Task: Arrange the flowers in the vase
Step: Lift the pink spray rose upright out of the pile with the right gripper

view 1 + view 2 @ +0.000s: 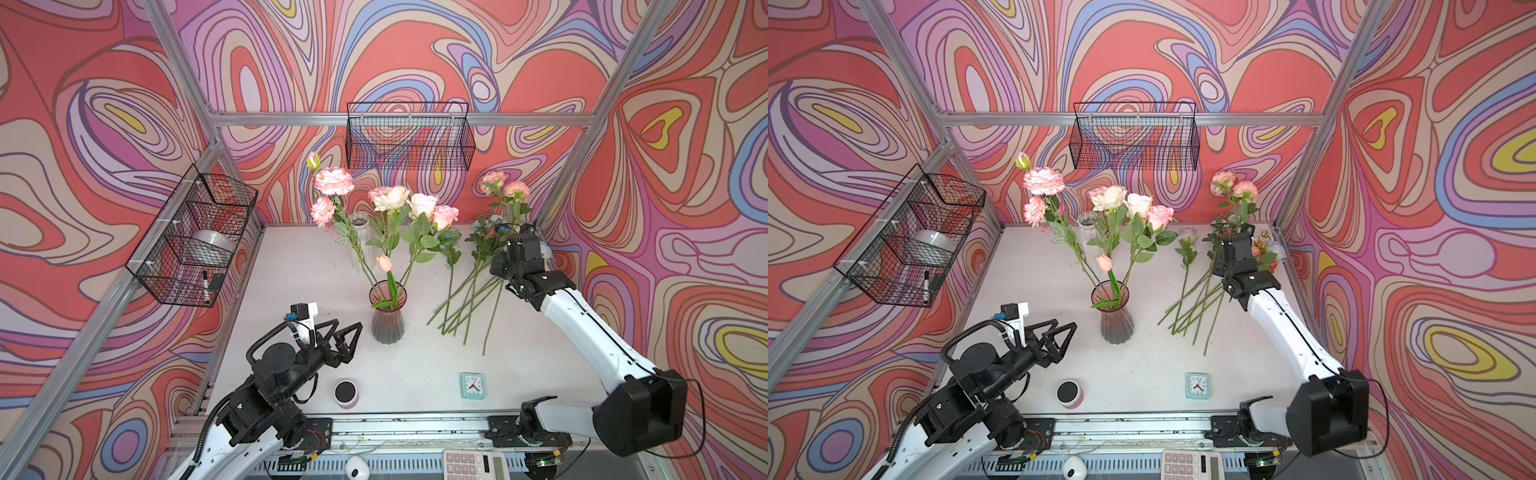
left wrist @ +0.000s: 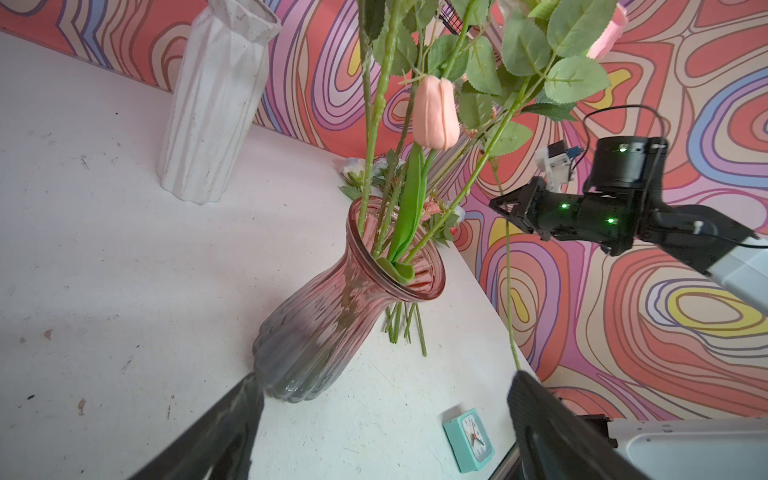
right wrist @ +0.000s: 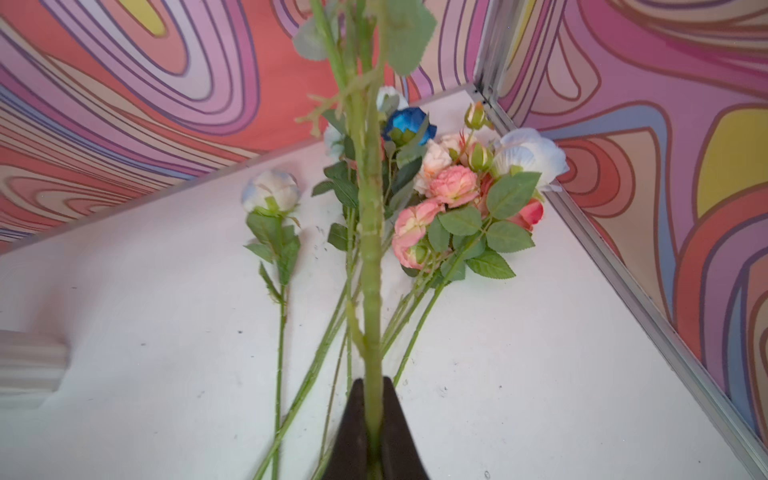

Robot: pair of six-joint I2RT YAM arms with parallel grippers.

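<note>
Several flowers (image 1: pixel 390 197) stand in the pink vase (image 1: pixel 387 316); a pile (image 3: pixel 453 187) waits far right. Right fingers (image 3: pixel 349 440) pinch one stem (image 3: pixel 371 291); left fingers (image 2: pixel 216 436) spread, empty.

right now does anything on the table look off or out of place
Nothing spilled or broken. Minor oddities: a tulip leaf is folded over the rim of the pink glass vase, the teal clock seems to lie face up near the front edge, and dark specks dot the table.
</note>
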